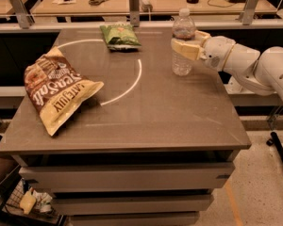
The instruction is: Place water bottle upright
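Clear ribbed plastic water bottle (181,66) stands upright at the right side of the grey table (132,121), clasped mid-body between the jaws of the tan gripper (180,47)

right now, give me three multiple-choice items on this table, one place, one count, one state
1. Where is the green crinkled snack bag?
A. rear middle of the grey table
B. front right corner
C. on the floor
2. How many snack bags lie on the table?
A. one
B. two
C. four
3. How is the clear ribbed plastic water bottle?
A. on its side
B. upright
C. upside down
Answers: 1 A, by the far edge. 2 B, the green one and the brown-and-tan chip bag. 3 B, cap up, base on the table's right rear, the pincer closed around its middle.
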Motion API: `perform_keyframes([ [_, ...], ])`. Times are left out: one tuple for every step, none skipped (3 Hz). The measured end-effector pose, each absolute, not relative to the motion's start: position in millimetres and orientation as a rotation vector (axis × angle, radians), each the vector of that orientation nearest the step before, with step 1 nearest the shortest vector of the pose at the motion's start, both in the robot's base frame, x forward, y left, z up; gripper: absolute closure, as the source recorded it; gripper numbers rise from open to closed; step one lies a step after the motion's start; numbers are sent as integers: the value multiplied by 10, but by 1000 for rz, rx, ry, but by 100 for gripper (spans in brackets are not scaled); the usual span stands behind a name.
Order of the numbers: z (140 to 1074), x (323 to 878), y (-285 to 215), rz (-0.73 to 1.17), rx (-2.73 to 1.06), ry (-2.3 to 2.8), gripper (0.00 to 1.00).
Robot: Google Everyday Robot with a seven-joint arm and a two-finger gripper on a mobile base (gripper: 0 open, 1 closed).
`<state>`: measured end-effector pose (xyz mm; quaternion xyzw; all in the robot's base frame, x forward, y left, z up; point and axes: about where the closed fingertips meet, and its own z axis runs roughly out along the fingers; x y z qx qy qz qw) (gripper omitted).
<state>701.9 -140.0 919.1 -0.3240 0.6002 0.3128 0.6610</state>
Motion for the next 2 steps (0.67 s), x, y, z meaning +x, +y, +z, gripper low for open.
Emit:
perform_keyframes([
  [9114,7038,-1416,727,-723,1358,84],
  [9120,7038,-1381,731,-727,1356,58],
])
